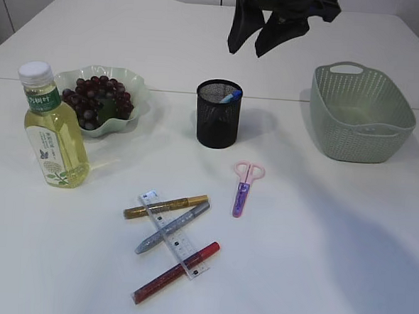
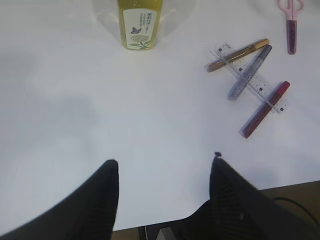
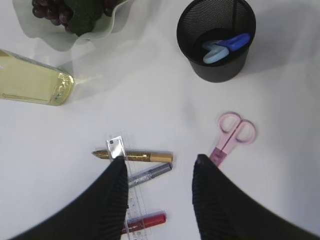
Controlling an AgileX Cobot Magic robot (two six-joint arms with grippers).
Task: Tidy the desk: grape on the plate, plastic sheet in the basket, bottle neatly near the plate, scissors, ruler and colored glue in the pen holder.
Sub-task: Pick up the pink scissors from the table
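Exterior view: ruler mid-worktop, near the front edge, right end effector open and empty.
Clear ruler lies across gold, silver and red glue pens; scissors just right, bare worktop around.

Bright, even, diffuse light in all three views. The white counter is near overexposed, with little surface detail. Shadows are soft: a broad grey patch lies near right in the exterior view, and faint ones right of the holder and the basket. Mild glare on the bottle, with a pale glow on the counter beside it. Wrist views: the end effector fingers are dark, underexposed and slightly soft; objects stay sharp. No obvious edge distortion.
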